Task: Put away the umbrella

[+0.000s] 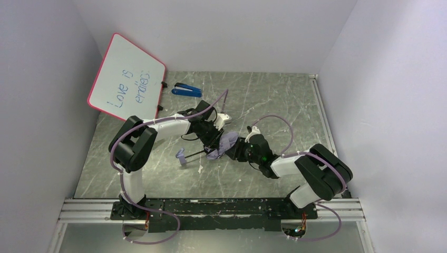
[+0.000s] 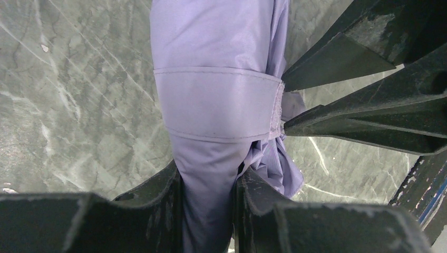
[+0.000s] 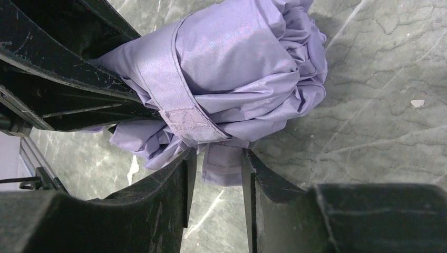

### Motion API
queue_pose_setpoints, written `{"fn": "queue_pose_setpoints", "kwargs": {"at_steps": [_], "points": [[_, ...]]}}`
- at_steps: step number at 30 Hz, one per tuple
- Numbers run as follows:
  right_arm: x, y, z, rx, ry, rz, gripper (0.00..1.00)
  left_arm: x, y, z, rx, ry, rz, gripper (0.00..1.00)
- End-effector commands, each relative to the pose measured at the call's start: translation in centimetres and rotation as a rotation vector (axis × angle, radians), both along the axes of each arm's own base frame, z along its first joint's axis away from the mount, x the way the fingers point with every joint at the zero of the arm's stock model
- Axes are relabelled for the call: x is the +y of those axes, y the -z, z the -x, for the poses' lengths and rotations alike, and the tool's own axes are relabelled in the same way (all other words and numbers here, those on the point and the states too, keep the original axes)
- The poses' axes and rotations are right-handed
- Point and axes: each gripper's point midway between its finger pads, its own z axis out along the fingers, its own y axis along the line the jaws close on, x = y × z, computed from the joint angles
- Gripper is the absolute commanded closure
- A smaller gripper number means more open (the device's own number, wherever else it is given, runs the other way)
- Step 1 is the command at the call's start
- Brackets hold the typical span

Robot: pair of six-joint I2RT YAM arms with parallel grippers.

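The umbrella (image 1: 225,142) lies folded into a pale lilac bundle mid-table, its thin shaft running left to the small lilac handle (image 1: 181,157). My left gripper (image 1: 215,139) is shut on the rolled canopy (image 2: 211,47), just below the strap (image 2: 216,103) that wraps the bundle. My right gripper (image 1: 235,149) comes in from the right. In the right wrist view its jaws (image 3: 217,158) stand open on either side of the strap's loose tab (image 3: 221,166), with a sliver of gap on the left. Its fingers (image 2: 369,121) also show in the left wrist view, beside the strap's end.
A whiteboard (image 1: 126,79) with a red rim leans at the back left. A blue stapler-like object (image 1: 187,89) lies beside it. The marbled grey table (image 1: 274,100) is walled on three sides, and a metal rail (image 1: 211,208) runs along the near edge.
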Motion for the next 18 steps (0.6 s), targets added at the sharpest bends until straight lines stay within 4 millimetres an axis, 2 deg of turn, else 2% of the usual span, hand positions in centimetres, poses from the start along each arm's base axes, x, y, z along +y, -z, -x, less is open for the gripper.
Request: {"fn": "queue_pose_setpoints", "kwargs": {"at_steps": [1, 11, 18], "points": [[-0.4, 1.1, 0.8, 0.035, -0.001, 0.016, 0.59, 3.6, 2.9, 0.3, 0.013, -0.070, -0.182, 0.95], [-0.4, 1.4, 0.2, 0.049, 0.061, -0.022, 0.56, 3.6, 2.9, 0.3, 0.015, -0.069, -0.182, 0.95], [-0.9, 1.8, -0.6, 0.001, 0.044, 0.065, 0.57, 3.4, 2.6, 0.1, 0.013, -0.070, -0.178, 0.95]]}}
